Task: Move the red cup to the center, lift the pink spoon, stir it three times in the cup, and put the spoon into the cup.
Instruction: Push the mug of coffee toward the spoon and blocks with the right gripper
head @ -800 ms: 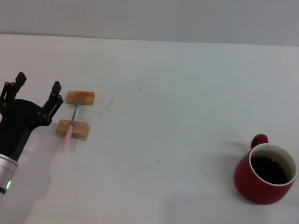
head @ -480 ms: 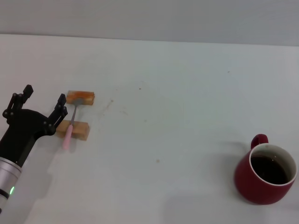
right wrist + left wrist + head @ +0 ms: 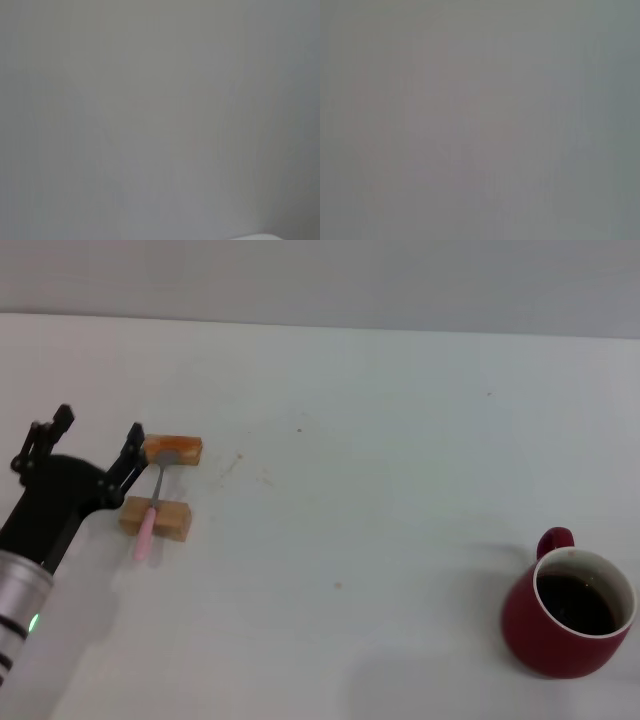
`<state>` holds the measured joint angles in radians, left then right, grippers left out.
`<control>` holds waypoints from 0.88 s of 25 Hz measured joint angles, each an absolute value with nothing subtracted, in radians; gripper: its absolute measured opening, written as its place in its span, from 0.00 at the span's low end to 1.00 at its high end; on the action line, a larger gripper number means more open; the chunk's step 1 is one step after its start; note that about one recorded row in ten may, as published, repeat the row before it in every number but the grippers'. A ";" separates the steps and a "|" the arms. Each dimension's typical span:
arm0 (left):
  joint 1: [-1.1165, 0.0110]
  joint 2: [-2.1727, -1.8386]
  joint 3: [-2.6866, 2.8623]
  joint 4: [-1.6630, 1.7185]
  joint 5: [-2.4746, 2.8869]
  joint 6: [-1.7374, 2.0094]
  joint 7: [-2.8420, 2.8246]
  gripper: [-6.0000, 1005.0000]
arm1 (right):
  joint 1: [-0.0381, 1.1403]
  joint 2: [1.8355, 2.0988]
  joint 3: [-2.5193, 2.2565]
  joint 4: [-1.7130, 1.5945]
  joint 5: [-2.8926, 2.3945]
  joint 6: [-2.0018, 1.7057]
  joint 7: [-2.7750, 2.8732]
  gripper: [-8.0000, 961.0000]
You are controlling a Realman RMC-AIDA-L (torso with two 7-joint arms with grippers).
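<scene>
- White bench [image 3: 350, 490] fills almost the whole head view, with a grey wall band along the far edge at 12 o'clock.
- At 9 o'clock, the left gripper [image 3: 98, 435] reaches in from the lower left on a black arm with a silver cuff showing a small green light.
- Its two black fingers are spread wide apart and hold nothing.
- One finger [image 3: 130, 445] sits just beside the far wooden block; whether it touches is unclear. The other finger points up toward the far bench edge at 12 o'clock.
- Two tan wooden blocks lie just to the 3 o'clock side of that gripper: a far wooden block [image 3: 172, 449] and a near wooden block [image 3: 156, 518].
- The pink spoon [image 3: 152, 509] lies bridged across both blocks. Its grey metal bowl rests on the far block, and its pale pink handle crosses the near block and overhangs toward 6 o'clock.
- The red cup [image 3: 567, 613] stands upright well apart from the spoon, at about 4 o'clock near the right edge of the bench. Dark brown liquid fills it, and its small loop handle points toward 12 o'clock.
- The right gripper does not appear in the head view.
- Both wrist views show only plain grey, except for a pale sliver at one edge of the right wrist view, too small to identify.
</scene>
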<state>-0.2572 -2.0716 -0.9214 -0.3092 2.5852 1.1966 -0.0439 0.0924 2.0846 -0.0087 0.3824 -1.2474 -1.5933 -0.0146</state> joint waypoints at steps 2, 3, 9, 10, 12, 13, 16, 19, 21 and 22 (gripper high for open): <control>-0.266 -2.070 -0.927 -0.309 2.585 1.192 -0.046 0.82 | 0.097 2.085 -0.005 0.383 -1.243 -1.580 -0.015 0.01; -0.271 -2.070 -0.933 -0.311 2.585 1.189 -0.047 0.82 | 0.099 2.086 -0.004 0.386 -1.241 -1.574 -0.015 0.01; -0.283 -2.071 -0.940 -0.327 2.585 1.191 -0.041 0.82 | 0.092 2.092 0.016 0.466 -1.239 -1.541 -0.021 0.01; -0.279 -2.071 -0.941 -0.332 2.585 1.195 -0.041 0.82 | 0.091 2.092 0.015 0.488 -1.239 -1.531 -0.038 0.01; -0.273 -2.071 -0.942 -0.337 2.585 1.198 -0.039 0.81 | 0.085 2.093 0.012 0.546 -1.239 -1.519 -0.106 0.01; -0.272 -2.071 -0.947 -0.336 2.585 1.199 -0.036 0.81 | 0.080 2.093 0.012 0.578 -1.239 -1.518 -0.155 0.01; -0.271 -2.069 -0.956 -0.329 2.585 1.202 -0.036 0.81 | 0.071 2.093 0.004 0.653 -1.243 -1.522 -0.261 0.01; -0.264 -2.069 -0.975 -0.332 2.585 1.204 -0.035 0.81 | 0.068 2.093 -0.029 0.686 -1.246 -1.526 -0.272 0.01; -0.258 -2.068 -0.989 -0.332 2.585 1.205 -0.035 0.81 | 0.066 2.093 -0.050 0.708 -1.246 -1.525 -0.272 0.01; -0.257 -2.067 -0.993 -0.330 2.585 1.205 -0.035 0.81 | 0.064 2.093 -0.060 0.719 -1.246 -1.524 -0.272 0.01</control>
<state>-0.2567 -2.0670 -0.9933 -0.3296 2.5847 1.2048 -0.0351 0.0643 2.0930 -0.0603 0.7192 -1.2463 -1.5237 -0.2722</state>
